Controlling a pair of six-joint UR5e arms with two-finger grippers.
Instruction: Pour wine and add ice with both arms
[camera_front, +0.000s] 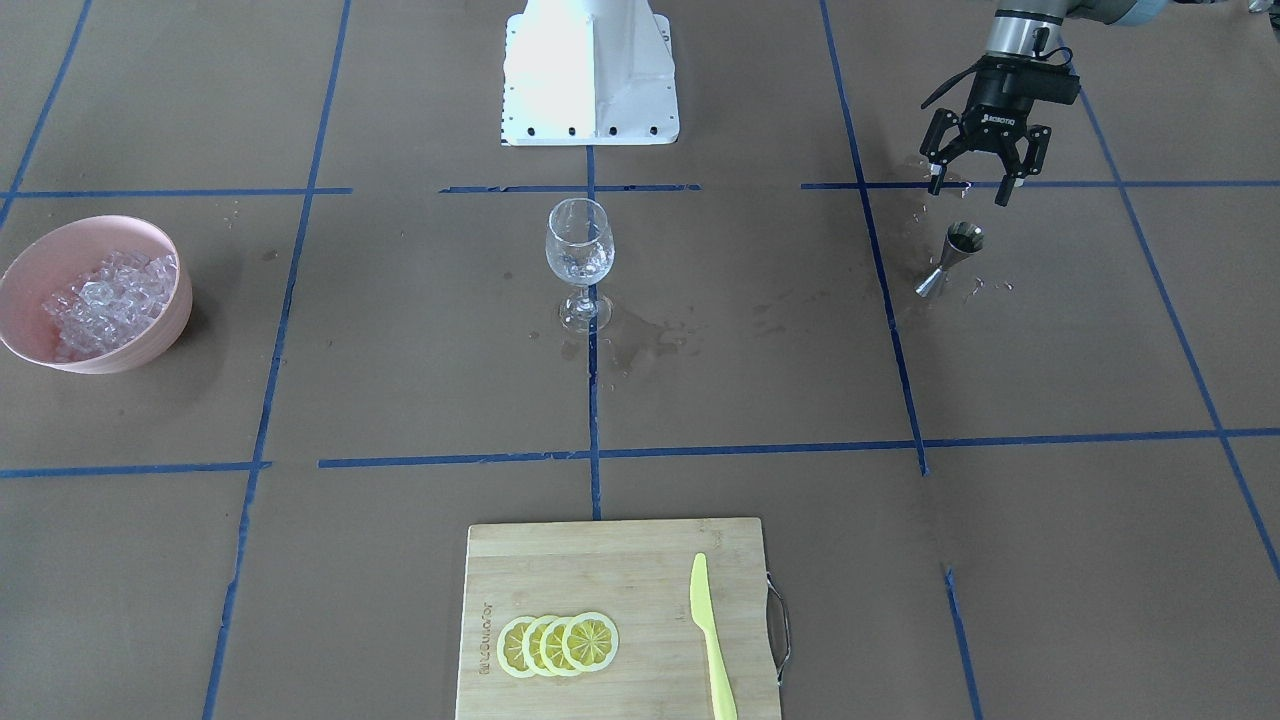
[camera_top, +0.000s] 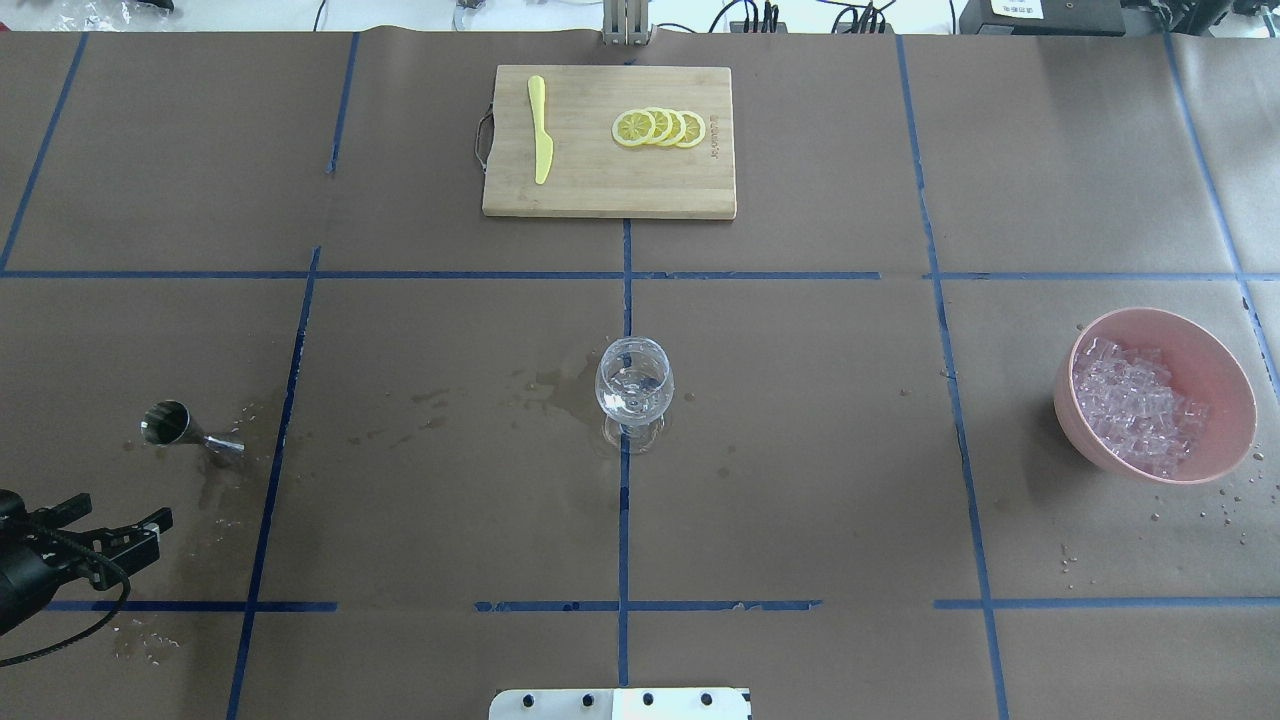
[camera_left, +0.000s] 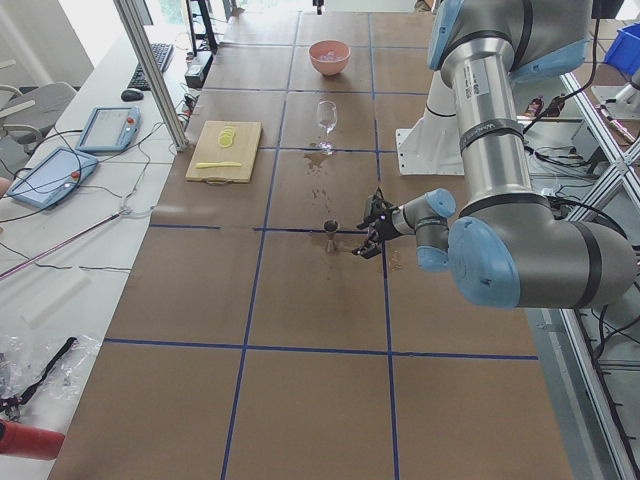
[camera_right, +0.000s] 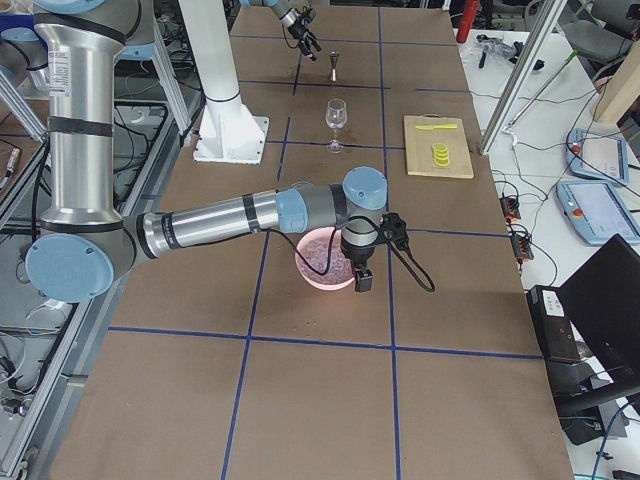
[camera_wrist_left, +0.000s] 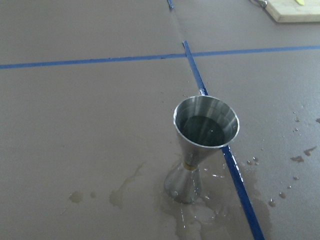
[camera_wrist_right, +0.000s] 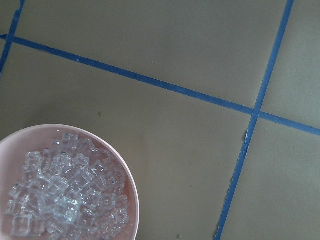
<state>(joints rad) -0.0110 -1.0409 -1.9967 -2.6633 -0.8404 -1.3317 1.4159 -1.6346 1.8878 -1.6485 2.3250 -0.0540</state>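
Observation:
A clear wine glass stands upright at the table's middle, with a little clear liquid in its bowl. A steel jigger stands upright with liquid in its top cup; I cannot tell whether that is wine. My left gripper hovers open just behind the jigger, towards the robot, holding nothing. The ice is heaped in a pink bowl. My right gripper hangs over that bowl's far rim, seen only from the side, so I cannot tell its state. Its wrist view shows the ice at lower left.
A wooden cutting board with lemon slices and a yellow knife lies at the far middle. Wet patches spread around the glass and the jigger. The robot's white base stands behind the glass.

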